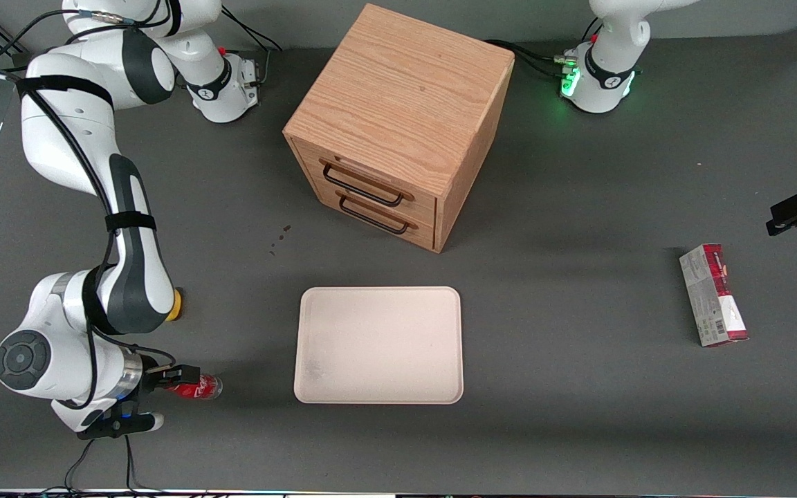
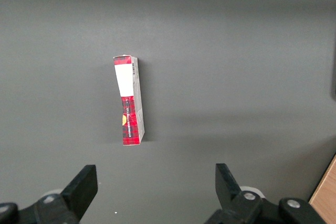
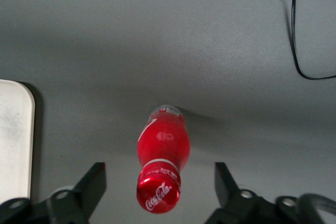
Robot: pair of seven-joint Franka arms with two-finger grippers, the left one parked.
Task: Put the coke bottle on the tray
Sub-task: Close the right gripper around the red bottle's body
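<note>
The coke bottle (image 1: 198,389) is a tiny bottle with a red cap and red label. It stands upright on the grey table, toward the working arm's end, beside the tray (image 1: 378,344). In the right wrist view the bottle (image 3: 163,158) stands with its cap toward the camera, between the two fingers and touching neither. My right gripper (image 3: 157,184) is open and sits over the bottle's cap end (image 1: 176,377). The tray is pale cream-pink, flat and bare; its rim shows in the right wrist view (image 3: 21,145).
A wooden drawer cabinet (image 1: 398,128) with two black handles stands farther from the front camera than the tray. A yellow lump (image 1: 176,304) peeks out by the working arm. A red-and-grey carton (image 1: 713,295) lies toward the parked arm's end. Black cables (image 3: 299,30) run along the table edge.
</note>
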